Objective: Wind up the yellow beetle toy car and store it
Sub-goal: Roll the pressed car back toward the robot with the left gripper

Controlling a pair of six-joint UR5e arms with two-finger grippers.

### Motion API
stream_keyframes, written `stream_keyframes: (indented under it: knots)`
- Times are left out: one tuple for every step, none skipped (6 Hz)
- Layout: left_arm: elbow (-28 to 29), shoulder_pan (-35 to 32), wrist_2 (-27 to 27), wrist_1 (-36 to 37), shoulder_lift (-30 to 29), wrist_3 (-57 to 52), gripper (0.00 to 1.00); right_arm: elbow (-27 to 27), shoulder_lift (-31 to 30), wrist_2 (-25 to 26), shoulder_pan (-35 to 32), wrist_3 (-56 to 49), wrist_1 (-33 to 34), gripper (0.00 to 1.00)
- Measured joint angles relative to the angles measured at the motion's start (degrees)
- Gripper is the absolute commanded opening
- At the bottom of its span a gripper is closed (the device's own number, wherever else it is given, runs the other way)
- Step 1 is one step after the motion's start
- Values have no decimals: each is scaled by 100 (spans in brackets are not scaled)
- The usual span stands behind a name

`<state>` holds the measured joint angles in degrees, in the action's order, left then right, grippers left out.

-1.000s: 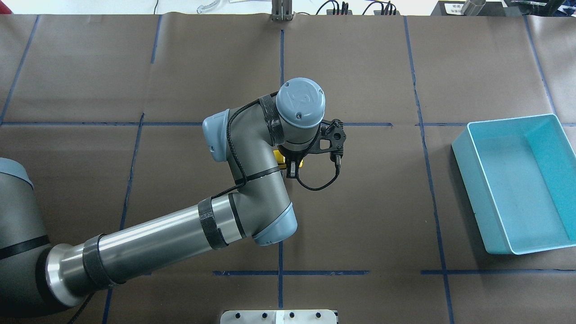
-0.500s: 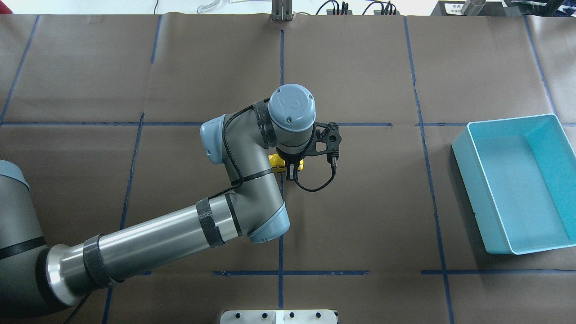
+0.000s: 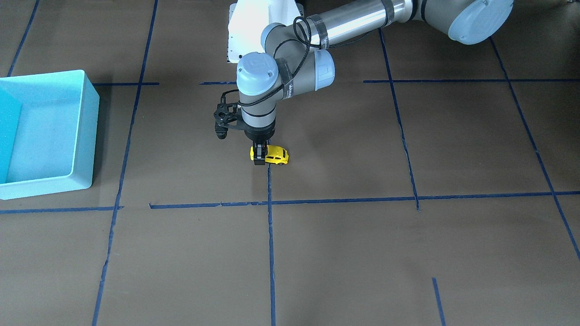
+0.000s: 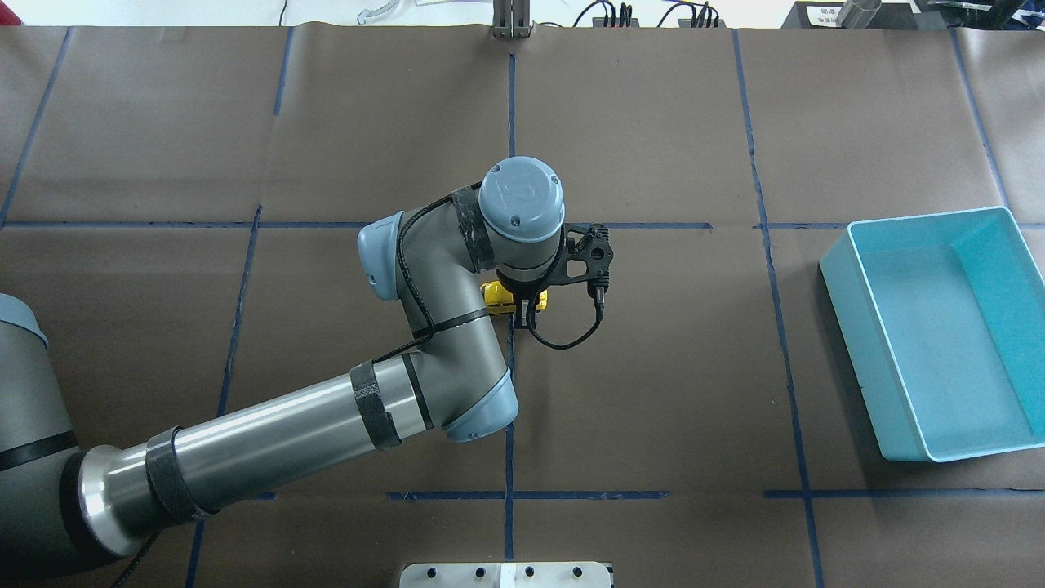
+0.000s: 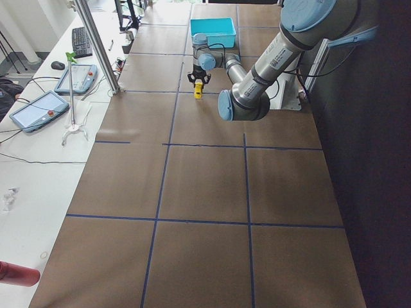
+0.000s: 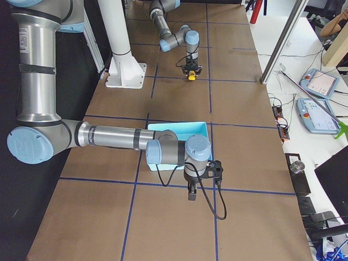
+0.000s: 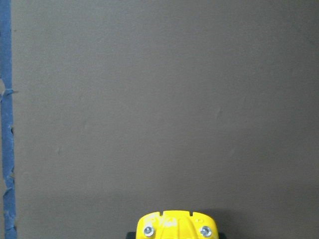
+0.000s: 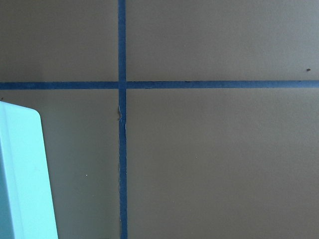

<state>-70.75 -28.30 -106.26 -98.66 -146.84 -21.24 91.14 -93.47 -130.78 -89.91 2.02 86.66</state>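
Observation:
The yellow beetle toy car sits low on the brown paper near the table's middle, beside a blue tape line. My left gripper points straight down and is shut on one end of it. From overhead the wrist hides most of the car and gripper. In the left wrist view the car's yellow end shows at the bottom edge. The car is tiny in both side views. My right gripper hangs beside the turquoise bin; I cannot tell whether it is open or shut.
The turquoise bin stands with nothing in it at the table's right end, far from the car; its corner shows in the right wrist view. Blue tape lines grid the brown paper. A white mounting plate lies at the near edge.
My left arm has moved slightly lower, with the yellow car in its gripper. The gripper has stayed shut on it.

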Motion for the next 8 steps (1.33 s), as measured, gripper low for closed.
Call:
stream_keyframes:
  knots:
    - [0, 3, 0, -57, -4, 4, 2, 0, 3, 0, 0, 0, 0, 100]
    - [0, 6, 0, -91, -6, 5, 2, 0, 3, 0, 0, 0, 0, 100]
    - [0, 15, 0, -116, -1, 6, 2, 0, 4, 0, 0, 0, 0, 100]
    - [14, 21, 3, -161, 7, 6, 3, 0, 4, 0, 0, 0, 0, 100]
    - [31, 20, 7, -206, 11, 6, 3, 0, 4, 0, 0, 0, 0, 100]
    - [39, 14, 6, -234, 24, 6, 3, 0, 4, 0, 0, 0, 0, 100]
    - [42, 11, 4, -273, 45, 6, 3, 0, 4, 0, 0, 0, 0, 100]
    - [41, 9, 5, -312, 72, 6, 3, 0, 7, 0, 0, 0, 0, 100]
